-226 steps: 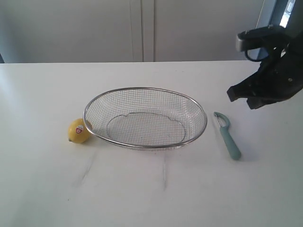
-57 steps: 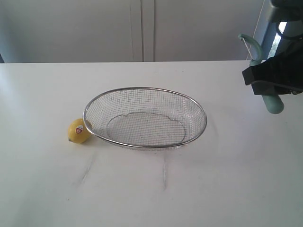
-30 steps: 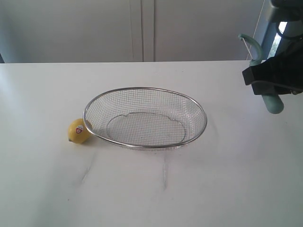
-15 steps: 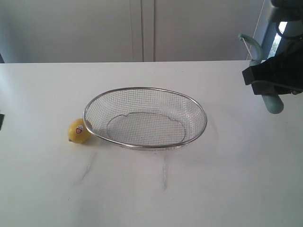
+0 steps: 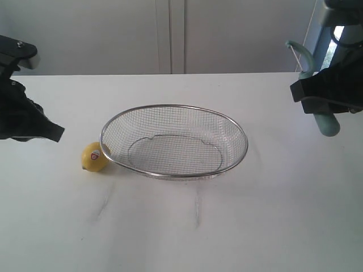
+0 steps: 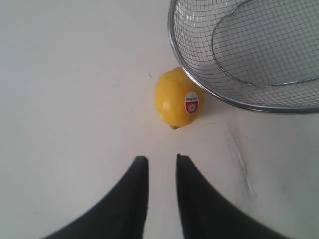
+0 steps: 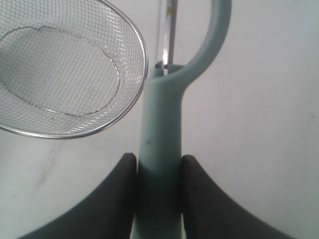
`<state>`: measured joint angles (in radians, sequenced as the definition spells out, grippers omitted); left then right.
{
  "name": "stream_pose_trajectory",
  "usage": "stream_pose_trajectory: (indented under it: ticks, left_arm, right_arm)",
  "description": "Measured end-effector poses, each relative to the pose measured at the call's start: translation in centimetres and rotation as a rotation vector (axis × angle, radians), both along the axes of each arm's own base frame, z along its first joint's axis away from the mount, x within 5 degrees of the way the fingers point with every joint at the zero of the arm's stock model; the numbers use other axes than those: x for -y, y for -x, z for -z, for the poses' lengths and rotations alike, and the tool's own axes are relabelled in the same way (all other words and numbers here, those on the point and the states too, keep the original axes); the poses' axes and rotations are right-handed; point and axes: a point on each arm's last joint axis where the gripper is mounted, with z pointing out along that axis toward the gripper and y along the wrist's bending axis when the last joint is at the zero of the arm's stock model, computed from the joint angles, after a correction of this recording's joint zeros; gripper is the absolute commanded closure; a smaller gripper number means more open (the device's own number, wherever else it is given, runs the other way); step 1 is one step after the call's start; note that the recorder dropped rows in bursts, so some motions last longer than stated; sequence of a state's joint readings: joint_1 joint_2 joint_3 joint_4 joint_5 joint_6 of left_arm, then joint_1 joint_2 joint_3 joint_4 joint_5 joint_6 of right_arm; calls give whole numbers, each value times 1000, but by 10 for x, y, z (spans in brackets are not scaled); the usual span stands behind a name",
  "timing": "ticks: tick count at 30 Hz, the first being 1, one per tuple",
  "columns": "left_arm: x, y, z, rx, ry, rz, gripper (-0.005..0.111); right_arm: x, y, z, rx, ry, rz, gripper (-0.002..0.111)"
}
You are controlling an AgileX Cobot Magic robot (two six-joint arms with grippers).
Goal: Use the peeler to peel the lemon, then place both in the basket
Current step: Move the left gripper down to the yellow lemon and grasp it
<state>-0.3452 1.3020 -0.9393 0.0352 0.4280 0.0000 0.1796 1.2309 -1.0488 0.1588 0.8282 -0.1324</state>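
Observation:
The yellow lemon point(image 5: 94, 157) point(image 6: 177, 98) lies on the white table against the left outer wall of the wire basket point(image 5: 227, 123) point(image 6: 175, 52), its red-and-white sticker showing. My left gripper point(image 5: 42, 133) point(image 6: 162, 158) hovers to the left of the lemon, open by a narrow gap with nothing between its fingers. High at the right, my right gripper point(image 5: 317, 99) point(image 7: 158, 162) is shut on the teal handle of the peeler point(image 5: 326, 122) point(image 7: 159, 129), lifted off the table with its Y-shaped head and blade pointing up and away.
The white table point(image 5: 187, 226) stretches in front of the basket with faint scuff marks. A pale cabinet wall point(image 5: 170, 34) runs along the back edge. The basket rim point(image 7: 142, 69) lies beside the held peeler in the right wrist view.
My left arm has come into the exterior view from the left edge and now hangs near the lemon. The right gripper with the peeler has moved up, lifting it off the table.

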Motion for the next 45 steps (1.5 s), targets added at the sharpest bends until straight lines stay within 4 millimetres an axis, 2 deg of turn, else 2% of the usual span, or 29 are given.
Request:
stream_pose_trajectory:
  ticks: [2, 4, 6, 19, 26, 34, 45]
  left_arm:
    - [3, -5, 9, -31, 4, -5, 38]
    - [4, -10, 16, -51, -3, -3, 28]
    - [6, -15, 25, -69, -15, 6, 23]
    - [17, -45, 72, -62, -96, 110, 23]
    - [22, -53, 84, -28, -131, 170, 18]
    - [41, -55, 93, 25, -144, 250, 16]
    - [44, -62, 111, 21, -148, 249, 16]
  right_arm:
    - [0, 0, 0, 0, 0, 0, 108]
    - [0, 0, 0, 0, 0, 0, 108]
    - [0, 0, 0, 0, 0, 0, 108]
    - [0, 0, 0, 0, 0, 0, 108]
    - [0, 0, 0, 0, 0, 0, 108]
    - [0, 0, 0, 0, 0, 0, 108]
    - [0, 0, 0, 0, 0, 0, 108]
